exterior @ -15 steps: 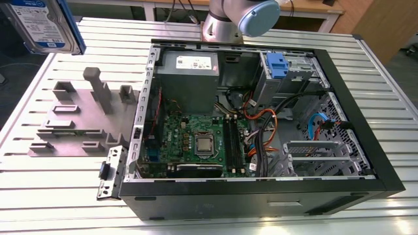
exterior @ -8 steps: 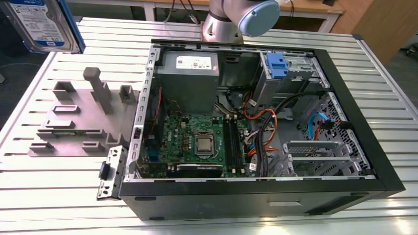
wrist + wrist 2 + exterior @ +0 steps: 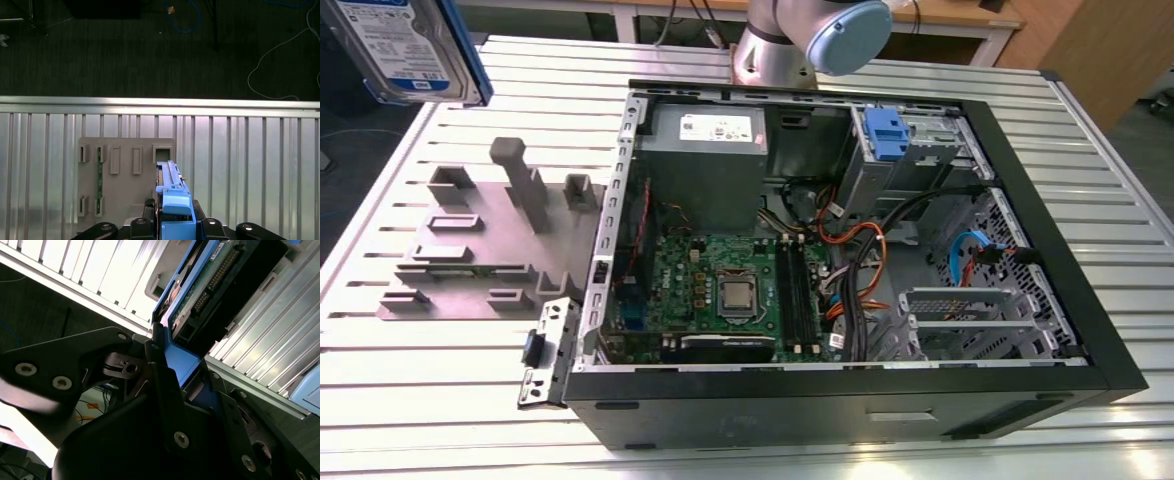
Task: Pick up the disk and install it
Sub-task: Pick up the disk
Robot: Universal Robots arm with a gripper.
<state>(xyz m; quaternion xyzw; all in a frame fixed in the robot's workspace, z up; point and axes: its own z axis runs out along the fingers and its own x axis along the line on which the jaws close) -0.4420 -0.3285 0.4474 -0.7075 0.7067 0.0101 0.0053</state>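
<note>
Where the slatted aluminium table (image 3: 440, 400) fills the exterior view, a black open-sided desktop computer case (image 3: 854, 385) lies on it, towards the exterior view's right. Inside the case are a green motherboard (image 3: 720, 270), a grey power supply box with a white label (image 3: 707, 150) and a grey metal drive bay with a blue latch (image 3: 887, 135). A flat grey fixture plate with upright blocks and slots (image 3: 467, 250) lies on the table just beside the case, on the exterior view's left. The silver robot arm with a pale blue joint cap (image 3: 787, 45) stands beyond the case.

The flat silver hard disk with a white-and-blue label and blue plastic carrier rails (image 3: 407, 45) is raised off the table at the exterior view's upper left, label facing the camera, well apart from the drive bay. In the second wrist view the black gripper (image 3: 185, 367) is clamped on the disk's blue carrier, its fingers (image 3: 165, 385) pressed against either side. In the first wrist view the disk is edge-on above the fixture plate.
</note>
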